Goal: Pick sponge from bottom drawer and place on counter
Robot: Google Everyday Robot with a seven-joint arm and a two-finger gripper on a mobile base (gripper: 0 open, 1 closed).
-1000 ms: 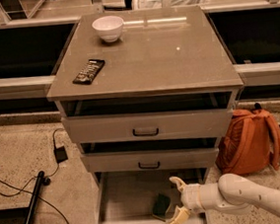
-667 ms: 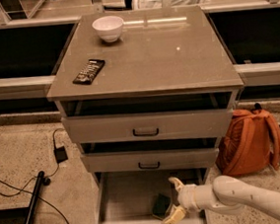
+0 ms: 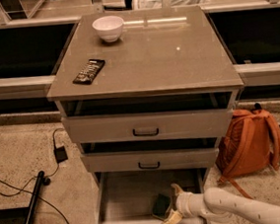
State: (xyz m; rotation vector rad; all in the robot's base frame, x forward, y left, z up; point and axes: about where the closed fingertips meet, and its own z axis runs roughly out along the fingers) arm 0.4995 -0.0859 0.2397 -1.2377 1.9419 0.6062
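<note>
Green sponge [image 3: 161,205] lies in the bottom drawer [image 3: 123,200], open tool [image 3: 172,205] just beside it; gripping and lifting to the bench [image 3: 149,58] are not yet done.

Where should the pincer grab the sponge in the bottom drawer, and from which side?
Probably grip the sponge across its narrow body, coming from the right: it lies flat, dark face up, near the front of the bottom drawer, and the pincer sits open beside it.

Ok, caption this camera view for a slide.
White two-finger gripper beside the dark green sponge in the open grey bottom drawer.
</note>
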